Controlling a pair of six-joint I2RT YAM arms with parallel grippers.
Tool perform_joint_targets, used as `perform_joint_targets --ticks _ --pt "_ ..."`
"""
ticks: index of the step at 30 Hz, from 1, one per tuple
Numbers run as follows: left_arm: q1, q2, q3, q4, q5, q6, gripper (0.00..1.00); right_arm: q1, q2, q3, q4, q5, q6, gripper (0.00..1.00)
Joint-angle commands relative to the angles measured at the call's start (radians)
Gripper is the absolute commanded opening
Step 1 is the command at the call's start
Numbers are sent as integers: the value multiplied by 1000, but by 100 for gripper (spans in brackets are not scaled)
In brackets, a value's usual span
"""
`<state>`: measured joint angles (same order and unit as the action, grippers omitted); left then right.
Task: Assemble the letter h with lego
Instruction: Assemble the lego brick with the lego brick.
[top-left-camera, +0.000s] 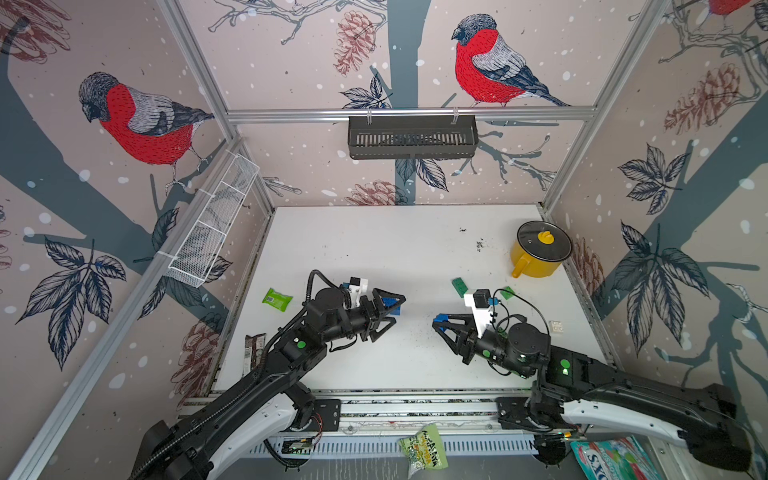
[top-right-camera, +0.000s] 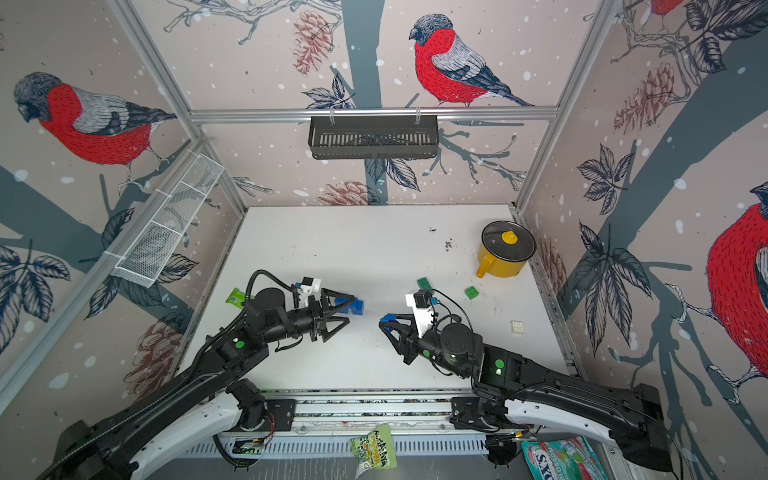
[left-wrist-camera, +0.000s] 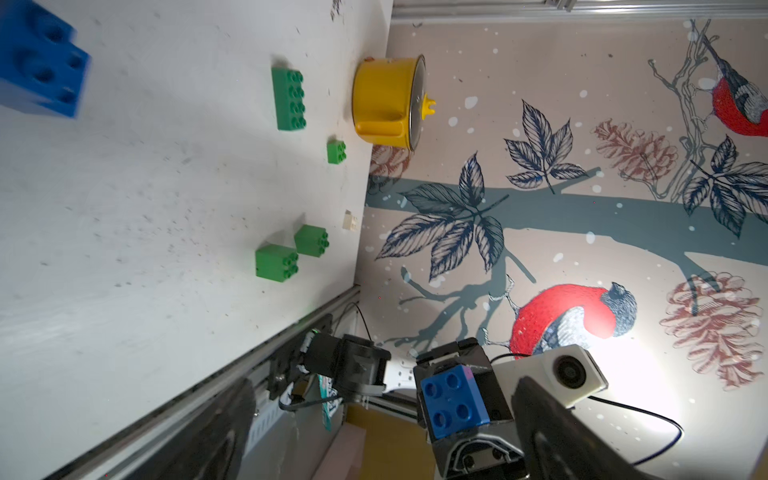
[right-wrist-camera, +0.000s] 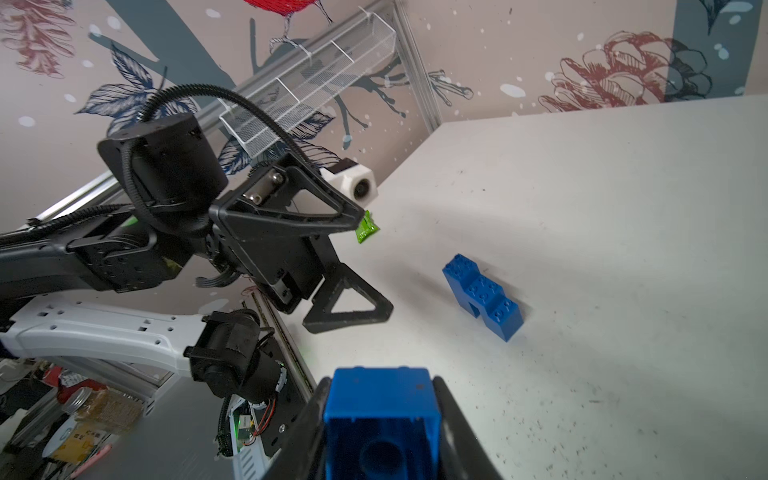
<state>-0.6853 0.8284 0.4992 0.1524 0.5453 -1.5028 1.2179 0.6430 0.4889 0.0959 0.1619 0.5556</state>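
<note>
Partial blue stack (right-wrist-camera: 482, 297) lies on table (right-wrist-camera: 623, 199) just beside left gripper (right-wrist-camera: 377, 262), jaws wide apart, empty. Right gripper (top-left-camera: 439, 322) clamped on blue square brick (left-wrist-camera: 451, 401), not yet attached. H maybe half built; green bricks (left-wrist-camera: 289, 99) loose, unused.

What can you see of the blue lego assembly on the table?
The blue lego assembly is a few blue studded bricks joined into a stepped cluster with a notch low on one side, glossy plastic by its look. It rests on the white table, near its middle. The left end effector, jaws open, sits close by, not touching it.
</note>
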Motion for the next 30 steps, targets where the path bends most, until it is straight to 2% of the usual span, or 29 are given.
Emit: perform_joint_targets --ticks 1,9,13,24,30 --pt "-26 59 57 159 48 -131 97 -6 6 -5 141 -12 -78 1" --pt "-112 117 131 236 -2 -186 97 -16 -5 -49 244 -49 -152 1" --pt "-159 144 117 298 0 -214 96 -20 -25 -86 301 -68 -197 1" --pt "-187 155 129 236 47 -179 92 -40 -88 -145 366 -196 -336 0" --pt "-202 182 154 209 91 -146 86 -68 -92 -156 375 -257 -353 1"
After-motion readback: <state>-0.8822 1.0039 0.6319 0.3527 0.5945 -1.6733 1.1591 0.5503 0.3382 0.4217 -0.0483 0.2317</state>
